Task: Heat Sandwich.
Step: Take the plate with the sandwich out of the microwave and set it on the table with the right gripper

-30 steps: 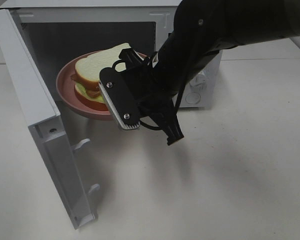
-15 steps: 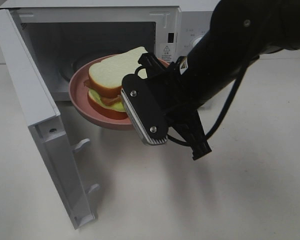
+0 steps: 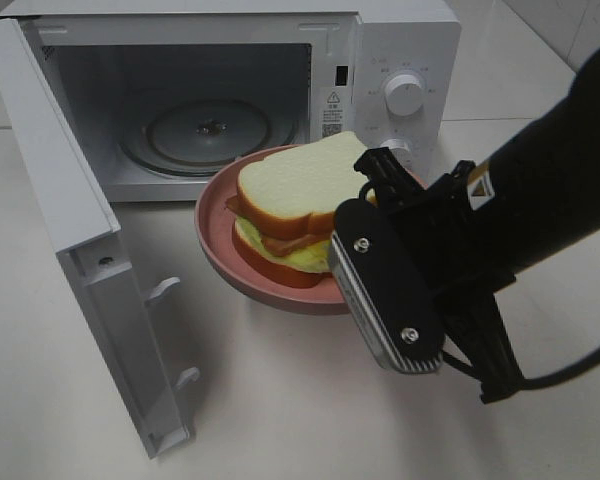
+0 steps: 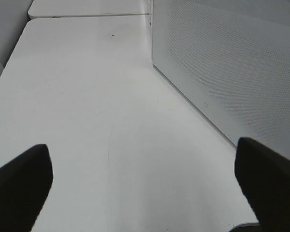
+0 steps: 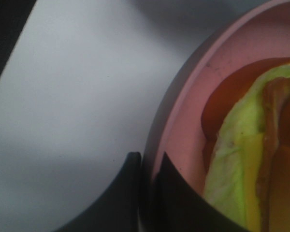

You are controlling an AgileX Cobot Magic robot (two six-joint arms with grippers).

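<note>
right gripper point(image 5: 147, 193): we see its jaws pinched on the rim of the pink plate point(image 3: 220, 245), arm reaching in from the right, low over the desk point(image 3: 310, 400) | sandwich point(image 3: 295, 205): on the plate, outside the open microwave point(image 3: 210, 90) | left gripper point(image 4: 145, 193): jaws wide, holding nothing

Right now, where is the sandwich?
In the exterior high view the sandwich sits on the pink plate, outside and in front of the open microwave, with the right pincer clamped on the plate's rim.
</note>
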